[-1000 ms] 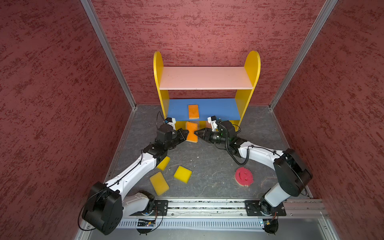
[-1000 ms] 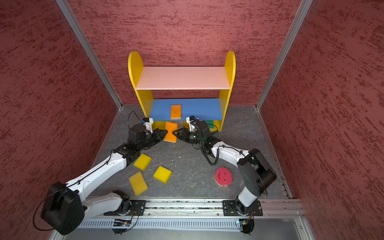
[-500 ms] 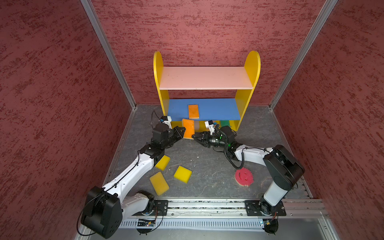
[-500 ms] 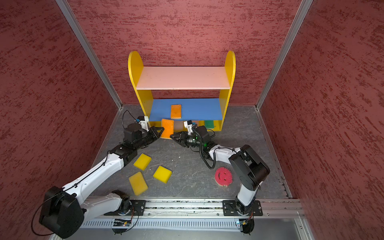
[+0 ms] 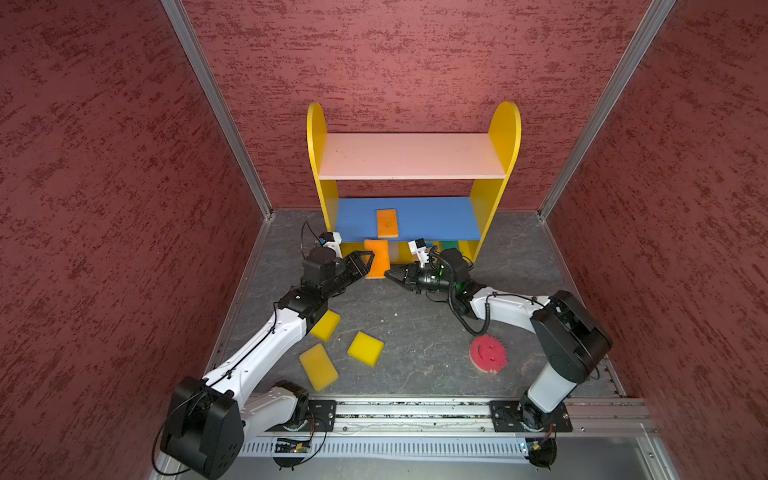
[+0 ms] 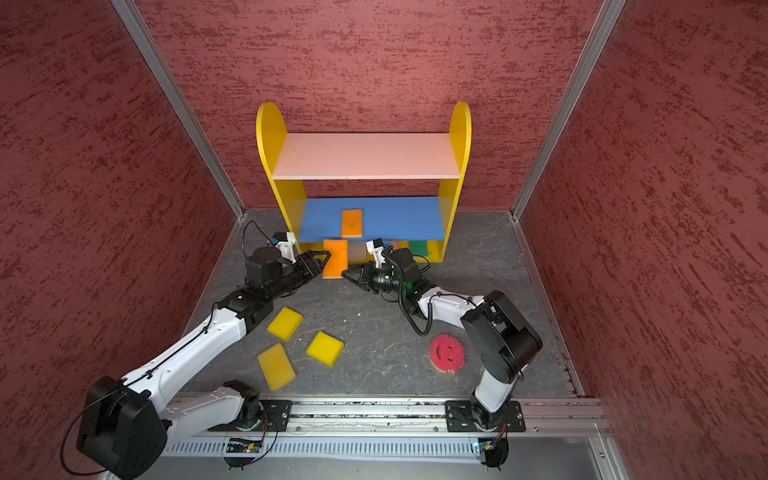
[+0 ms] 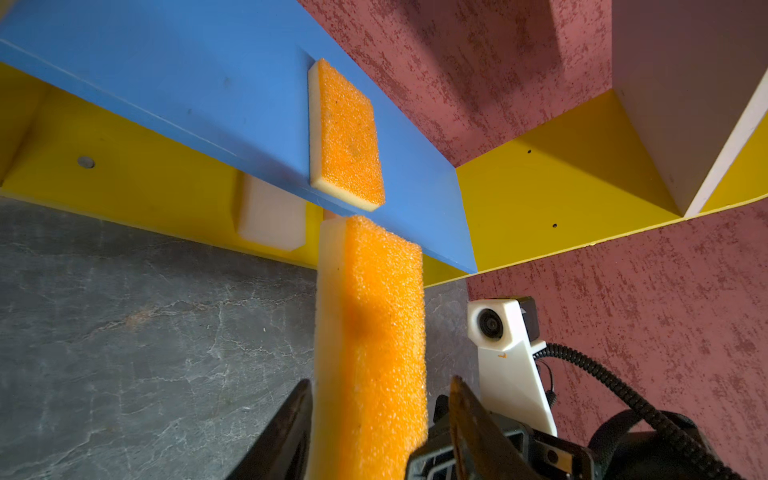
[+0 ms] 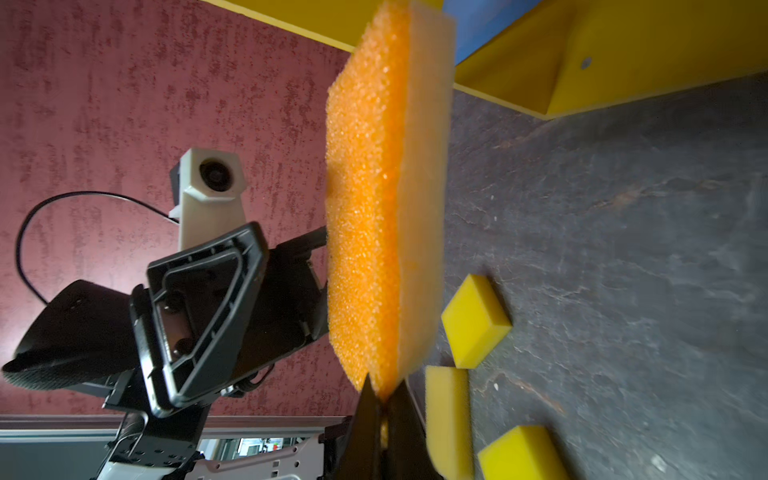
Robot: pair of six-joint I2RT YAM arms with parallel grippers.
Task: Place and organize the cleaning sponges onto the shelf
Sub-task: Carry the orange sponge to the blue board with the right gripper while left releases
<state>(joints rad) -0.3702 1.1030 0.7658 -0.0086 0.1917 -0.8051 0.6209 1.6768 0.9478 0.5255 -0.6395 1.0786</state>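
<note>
Currently: orange sponge (image 5: 380,259), seemingly light, soft foam that squashes under a pinch, standing on edge before the shelf (image 5: 496,166), between the spread jaws of the left gripper (image 7: 380,380), one corner pinched by the closed right gripper (image 8: 384,382); best taken across its flat faces, mid-body.

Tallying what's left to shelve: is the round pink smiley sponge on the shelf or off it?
Off: the pink smiley sponge lies face up on the floor by the right arm, apart from the shelf.
</note>
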